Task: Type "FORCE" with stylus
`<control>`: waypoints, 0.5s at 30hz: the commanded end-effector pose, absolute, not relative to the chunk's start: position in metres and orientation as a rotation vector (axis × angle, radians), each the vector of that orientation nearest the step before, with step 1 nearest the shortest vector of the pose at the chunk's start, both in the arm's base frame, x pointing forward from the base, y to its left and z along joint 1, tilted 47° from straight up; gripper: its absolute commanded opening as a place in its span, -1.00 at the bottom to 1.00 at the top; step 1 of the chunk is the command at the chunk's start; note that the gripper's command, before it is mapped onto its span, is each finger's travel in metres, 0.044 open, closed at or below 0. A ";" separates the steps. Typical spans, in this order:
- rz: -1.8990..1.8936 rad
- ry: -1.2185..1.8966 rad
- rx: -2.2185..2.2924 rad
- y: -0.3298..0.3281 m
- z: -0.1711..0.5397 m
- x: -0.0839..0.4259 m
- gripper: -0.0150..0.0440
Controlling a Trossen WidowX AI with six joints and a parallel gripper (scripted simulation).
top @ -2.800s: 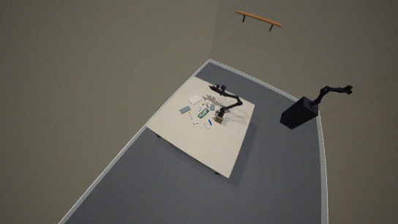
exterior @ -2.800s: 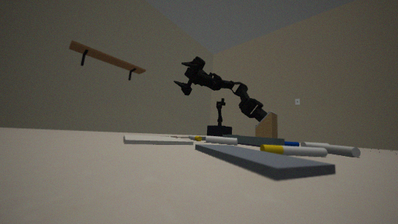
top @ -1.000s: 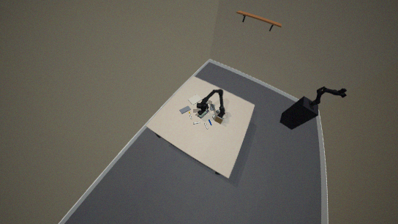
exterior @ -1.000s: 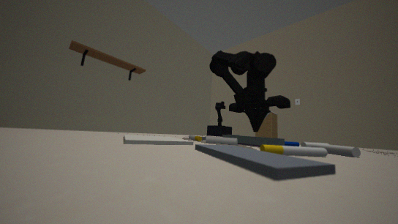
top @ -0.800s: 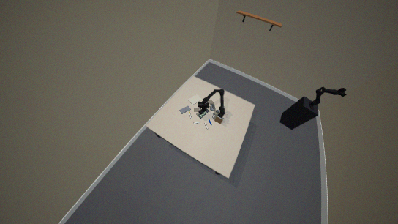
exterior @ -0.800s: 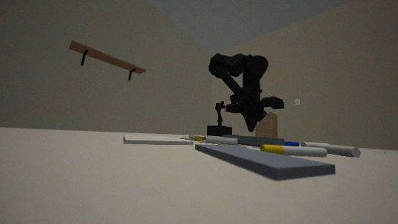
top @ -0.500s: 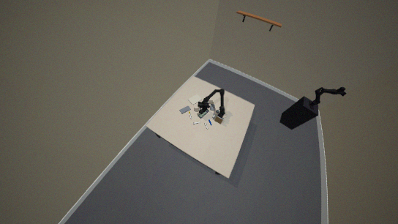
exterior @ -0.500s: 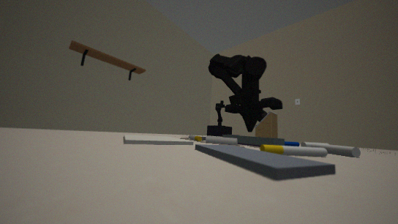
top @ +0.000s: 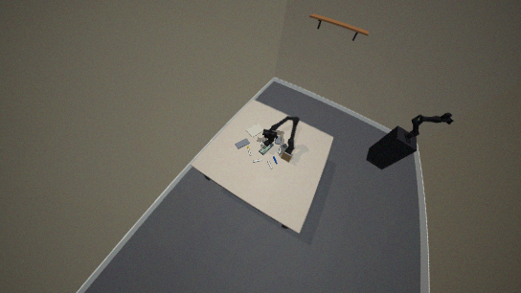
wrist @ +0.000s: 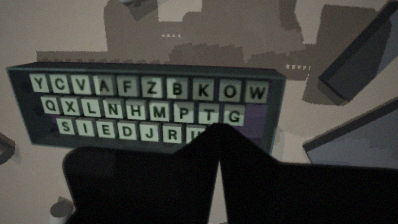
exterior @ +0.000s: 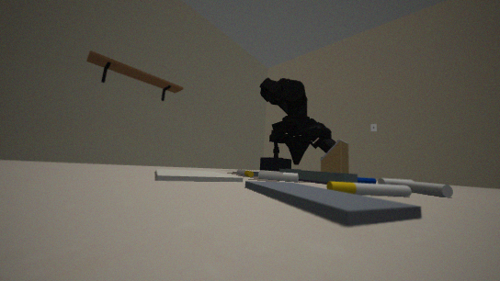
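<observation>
The dark green keyboard (top: 265, 149) (exterior: 322, 176) (wrist: 25, 112) lies across the wrist view with pale lettered keys in three rows. F, O, R, C and E are all readable. My gripper (top: 268, 144) (exterior: 297, 163) (wrist: 220, 130) is shut with its tips together, and no stylus shows between them. In the wrist view the tips overlap the keyboard's right part, just below T and G, and partly hide U. In the exterior view they hang a little above the keyboard. Several pen-like sticks lie on the desk, among them a blue one (top: 275, 160) (exterior: 367, 180); which one is the stylus I cannot tell.
A yellow-ended white pen (exterior: 379, 189) lies by a blue-grey slab (top: 241, 144) (exterior: 331, 199). A pale slab (top: 254, 129) (exterior: 198, 176) is at the other side. A wooden block (top: 286, 156) (exterior: 337, 158) stands near the arm's base. Grey slabs (wrist: 362, 135) lie right of the keyboard.
</observation>
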State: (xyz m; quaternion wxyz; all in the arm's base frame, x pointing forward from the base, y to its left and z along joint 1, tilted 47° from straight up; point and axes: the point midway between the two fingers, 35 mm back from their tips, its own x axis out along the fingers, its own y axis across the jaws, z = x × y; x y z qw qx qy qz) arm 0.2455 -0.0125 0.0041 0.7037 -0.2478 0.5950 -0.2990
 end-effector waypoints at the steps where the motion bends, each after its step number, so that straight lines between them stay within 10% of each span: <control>1: -0.665 1.327 -0.562 -0.015 0.006 0.244 -0.49; 15: -0.664 1.328 -0.562 0.002 -0.017 0.218 -0.49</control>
